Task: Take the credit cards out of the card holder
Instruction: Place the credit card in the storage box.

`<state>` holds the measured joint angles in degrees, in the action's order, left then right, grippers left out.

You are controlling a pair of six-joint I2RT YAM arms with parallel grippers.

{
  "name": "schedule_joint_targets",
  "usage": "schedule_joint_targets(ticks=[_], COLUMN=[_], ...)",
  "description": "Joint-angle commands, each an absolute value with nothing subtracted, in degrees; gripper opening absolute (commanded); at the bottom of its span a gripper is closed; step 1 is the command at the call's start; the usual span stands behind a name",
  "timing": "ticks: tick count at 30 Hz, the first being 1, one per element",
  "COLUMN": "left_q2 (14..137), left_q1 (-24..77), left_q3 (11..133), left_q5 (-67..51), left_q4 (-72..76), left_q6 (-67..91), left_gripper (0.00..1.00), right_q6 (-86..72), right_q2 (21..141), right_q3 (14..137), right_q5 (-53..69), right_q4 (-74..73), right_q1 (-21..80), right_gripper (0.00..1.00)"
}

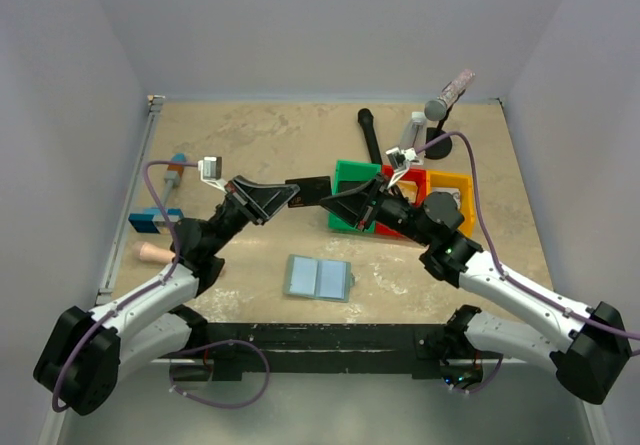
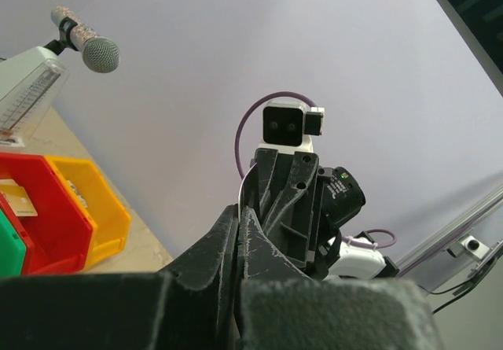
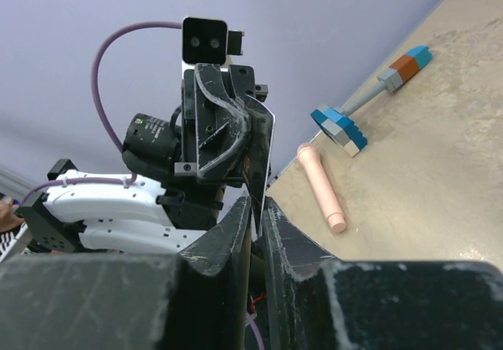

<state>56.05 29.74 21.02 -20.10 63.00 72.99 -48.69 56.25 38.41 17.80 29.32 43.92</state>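
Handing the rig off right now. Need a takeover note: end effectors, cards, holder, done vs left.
Left end effector: shut on dark card, held mid-air.
Right end effector: jaws nearly closed around that card's other end; grip unconfirmed.
Card holder: open on the table, no cards showing.
Done: tan card in red bin.
Left: finish handover, bin the dark card. No other card visible outside the bins.

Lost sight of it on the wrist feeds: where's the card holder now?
Top view: the card holder lies open on the table, centre, between the green bin and the near edge.
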Motion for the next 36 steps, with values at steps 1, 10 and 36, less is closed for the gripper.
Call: schedule_joint_targets(ticks=[1, 10, 36], left_q2=[57.0, 57.5, 38.3], left_q1=[30.0, 30.0, 26.8], left_q3=[20.4, 20.7, 21.1], left_q5=[-20.0, -20.9, -9.2], left_q4=[67.9, 68.2, 26.3], left_q6=[73.9, 74.2, 62.3], left_gripper=[0.0, 0.0, 0.89], right_q6=[-50.1, -51.1, -51.1], right_q2=[55.8, 56.4, 51.8], right_q3=[38.4, 38.1, 35.0], right_q5=[19.3, 20.1, 3.7], right_q4=[34.5, 36.3, 1.1], right_q1=[43.4, 42.8, 27.9], right_gripper=[0.14, 0.01, 0.0])
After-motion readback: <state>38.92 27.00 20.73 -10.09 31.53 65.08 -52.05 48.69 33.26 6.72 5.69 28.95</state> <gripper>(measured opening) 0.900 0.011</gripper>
